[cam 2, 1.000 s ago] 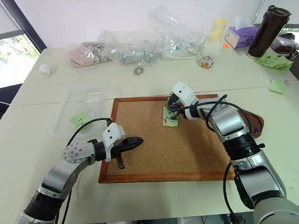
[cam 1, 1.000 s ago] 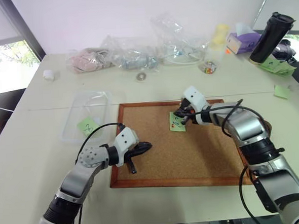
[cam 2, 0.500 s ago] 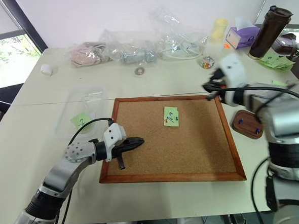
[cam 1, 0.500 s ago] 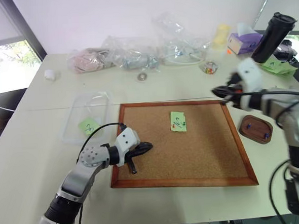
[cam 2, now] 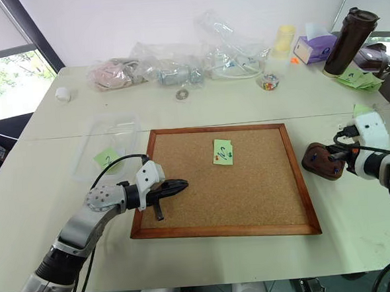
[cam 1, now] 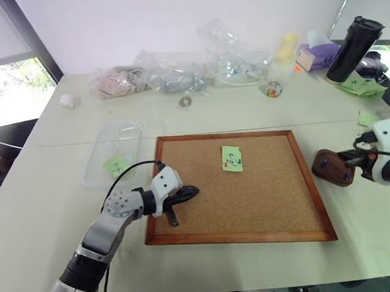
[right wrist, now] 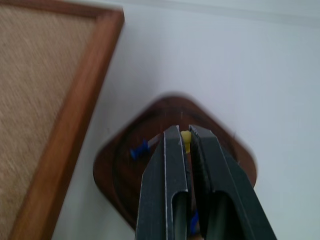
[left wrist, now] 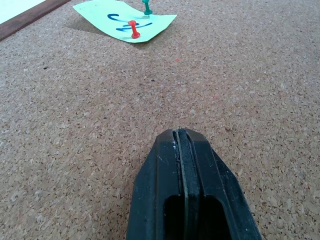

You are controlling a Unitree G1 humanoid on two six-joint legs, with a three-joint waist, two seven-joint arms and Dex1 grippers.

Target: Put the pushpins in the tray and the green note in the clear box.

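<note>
From the head, the left gripper (cam 1: 188, 193) rests shut on the cork board (cam 1: 252, 209), with the green note (cam 1: 231, 158) ahead of it. The right gripper (cam 2: 333, 156) is over the tray (cam 2: 317, 165). The clear box (cam 1: 119, 147) sits on the table (cam 1: 46, 195).

Left wrist: two pushpins (left wrist: 133, 30) hold the note.

Right wrist: the gripper pinches a yellow pin (right wrist: 185, 138) above the tray, a blue pin (right wrist: 139, 149) beside it.

Head pair high above cork board (cam 1: 240, 183); wrist views close.

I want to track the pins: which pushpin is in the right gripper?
The yellow pushpin, pinched between the right gripper fingertips above the tray; a blue one lies loose.
</note>
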